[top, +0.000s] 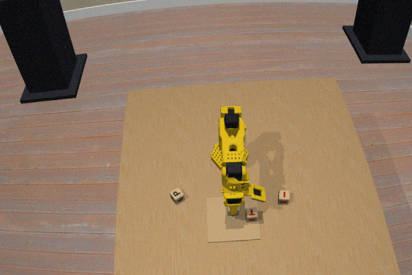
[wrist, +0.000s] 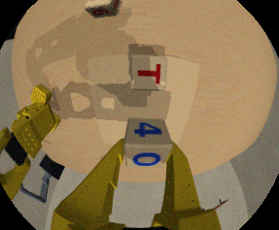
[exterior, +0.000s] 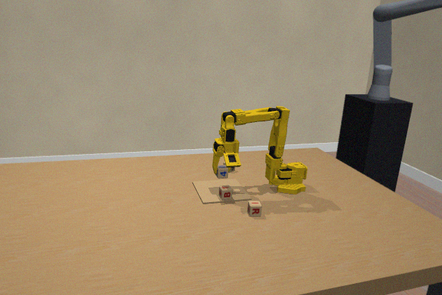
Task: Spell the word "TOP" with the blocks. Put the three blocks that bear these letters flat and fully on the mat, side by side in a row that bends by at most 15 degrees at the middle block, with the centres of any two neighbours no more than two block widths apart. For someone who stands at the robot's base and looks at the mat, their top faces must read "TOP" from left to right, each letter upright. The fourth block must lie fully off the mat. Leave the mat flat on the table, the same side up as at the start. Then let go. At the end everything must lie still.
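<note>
O block [exterior: 222, 172] [wrist: 148, 140] in the end effector [top: 233, 214] [exterior: 223, 173] [wrist: 147, 150] (hidden from above)

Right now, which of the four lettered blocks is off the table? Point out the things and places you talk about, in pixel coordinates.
The block with a blue 4 [exterior: 222, 172] [wrist: 147, 130], held between the fingers; the others rest below.

Four letter blocks [top: 177, 195] [exterior: 254, 208] [wrist: 149, 73], one mat [top: 218, 231] [exterior: 205, 191] [wrist: 182, 91], one table [top: 159, 138] [exterior: 142, 231] [wrist: 233, 62], two black pedestals [top: 39, 41].
</note>
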